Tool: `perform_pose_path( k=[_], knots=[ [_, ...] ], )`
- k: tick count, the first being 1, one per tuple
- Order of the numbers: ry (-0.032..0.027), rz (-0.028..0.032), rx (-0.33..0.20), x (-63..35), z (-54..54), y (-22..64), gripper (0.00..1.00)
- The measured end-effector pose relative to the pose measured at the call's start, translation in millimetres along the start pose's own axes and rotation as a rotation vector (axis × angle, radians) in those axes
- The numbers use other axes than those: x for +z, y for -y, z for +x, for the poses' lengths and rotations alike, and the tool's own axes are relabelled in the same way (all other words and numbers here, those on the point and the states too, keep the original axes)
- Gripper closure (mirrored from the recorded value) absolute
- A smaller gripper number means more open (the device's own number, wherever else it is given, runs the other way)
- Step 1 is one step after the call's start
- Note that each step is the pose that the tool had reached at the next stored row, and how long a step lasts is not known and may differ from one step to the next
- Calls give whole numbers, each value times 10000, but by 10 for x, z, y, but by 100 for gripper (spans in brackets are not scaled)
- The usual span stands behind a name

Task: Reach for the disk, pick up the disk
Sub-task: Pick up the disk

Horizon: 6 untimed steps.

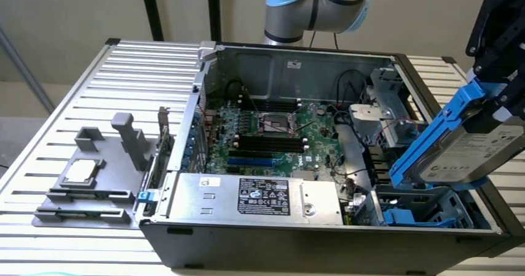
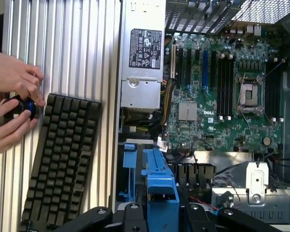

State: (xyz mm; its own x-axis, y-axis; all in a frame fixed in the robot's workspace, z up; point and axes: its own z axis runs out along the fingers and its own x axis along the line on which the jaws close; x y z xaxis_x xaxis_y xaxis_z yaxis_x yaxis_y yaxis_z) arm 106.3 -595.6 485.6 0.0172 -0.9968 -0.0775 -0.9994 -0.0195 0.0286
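The disk (image 1: pixel 471 150), a silver-grey drive with a white label and bright blue rails, hangs tilted in the air above the drive bay, at the exterior view's right. My black gripper (image 1: pixel 495 98) is shut on its upper end, coming down from above. In the wrist view, the disk's blue rail (image 2: pixel 159 186) shows edge-on between my black fingers (image 2: pixel 130 215), with the open case below.
The open computer case (image 1: pixel 328 242) holds a motherboard (image 1: pixel 271 134), a power supply (image 1: pixel 254 196) and blue caddies (image 1: pixel 414 216) in the bay. A grey fixture (image 1: pixel 94 184) with a square chip (image 1: pixel 82 171) lies on the slatted table. A person's hands (image 2: pixel 9 96) work beside a black keyboard (image 2: pixel 60 154).
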Motion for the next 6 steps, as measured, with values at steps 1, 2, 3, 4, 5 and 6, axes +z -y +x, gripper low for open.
perform_pose_path(
  k=[1, 2, 3, 4, 5, 6],
  knots=[
    [0, 0, 0, 1, 0, 1, 67],
    [-2, 0, -1, 1, 0, 1, 67],
    [0, -4, -1, 2, 0, 2, 67],
    [1, -4, -1, 2, 0, 2, 67],
    [1, -4, -1, 2, 0, 2, 67],
    [1, -4, -1, 2, 0, 2, 67]
  ],
)
